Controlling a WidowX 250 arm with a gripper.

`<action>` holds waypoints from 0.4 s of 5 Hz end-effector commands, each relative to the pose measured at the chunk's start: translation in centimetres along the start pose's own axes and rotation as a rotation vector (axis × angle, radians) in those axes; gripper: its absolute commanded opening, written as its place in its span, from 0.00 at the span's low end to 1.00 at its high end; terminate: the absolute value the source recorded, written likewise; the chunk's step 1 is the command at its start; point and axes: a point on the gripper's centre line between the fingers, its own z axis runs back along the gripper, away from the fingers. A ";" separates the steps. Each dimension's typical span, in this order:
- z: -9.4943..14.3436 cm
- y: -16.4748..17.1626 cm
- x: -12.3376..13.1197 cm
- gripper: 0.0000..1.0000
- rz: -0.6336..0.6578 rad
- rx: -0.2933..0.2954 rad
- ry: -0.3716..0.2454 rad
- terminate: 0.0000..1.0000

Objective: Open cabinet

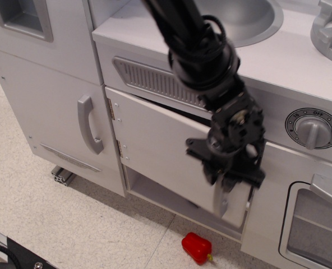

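Note:
The cabinet door (160, 151) is a wide flat white panel under the sink, hinged on its left by two metal hinges (112, 110). It stands a little ajar, its right edge swung out from the frame. My black gripper (225, 175) is shut on the door's small grey handle (221, 200) near the right edge. The fingers are blurred by motion. The inside of the cupboard is mostly hidden by the door and my arm.
A taller narrow white door with a grey handle (89, 124) stands to the left. An oven door with a window (317, 224) and a timer knob (312, 129) are to the right. A red toy pepper (196, 247) lies on the floor below. The sink (250, 19) is above.

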 end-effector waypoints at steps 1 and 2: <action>3.6 2.0 -1.9 0.00 -0.029 -0.008 0.045 0.00; 6.5 3.4 -1.5 1.00 -0.088 -0.003 0.104 0.00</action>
